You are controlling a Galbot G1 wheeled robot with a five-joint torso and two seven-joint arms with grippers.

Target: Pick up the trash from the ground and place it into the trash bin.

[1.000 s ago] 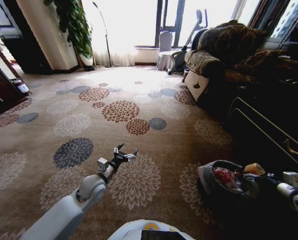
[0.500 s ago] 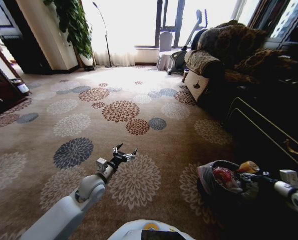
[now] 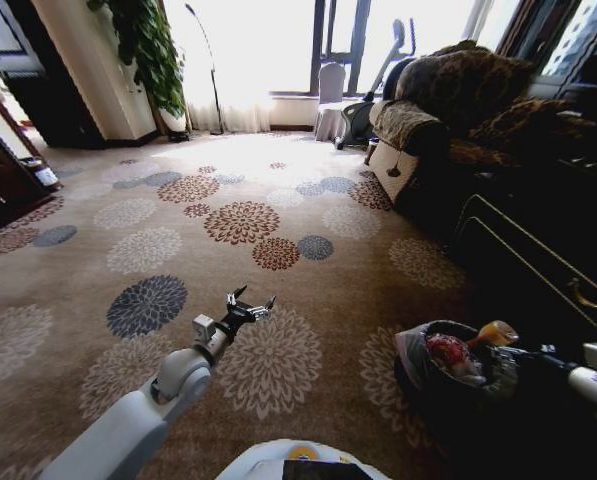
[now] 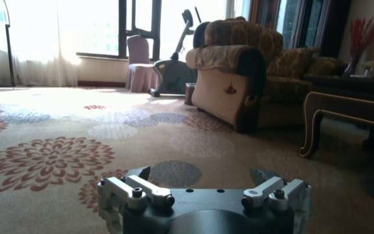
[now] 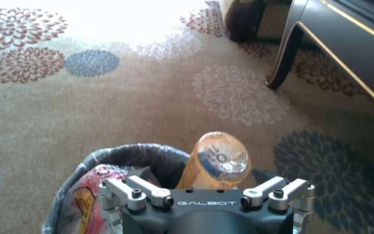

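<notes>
The trash bin (image 3: 418,375), dark and lined with a greyish bag, stands on the flowered carpet at the lower right. A red-and-white plastic bag (image 3: 446,355) lies inside it. My right gripper (image 3: 510,350) reaches in from the right, open at a clear bottle with an orange tint (image 3: 490,334) that hangs over the bin's far rim. In the right wrist view the bottle (image 5: 216,158) sticks out between the fingers of the right gripper (image 5: 206,195), above the bin's rim (image 5: 132,152) and the bag (image 5: 86,200). My left gripper (image 3: 251,307) is held open and empty over the carpet, its fingers (image 4: 144,174) spread.
A dark wooden table with gold trim (image 3: 538,260) stands just right of the bin, its leg (image 5: 281,58) close by. A patterned armchair (image 3: 448,100) sits farther back on the right. A tall plant (image 3: 148,50) stands at the back left. Open carpet (image 3: 178,220) spreads ahead and left.
The bottle by my right gripper has shifted a little left, farther over the bin, and tilted. The left arm has stayed still.
</notes>
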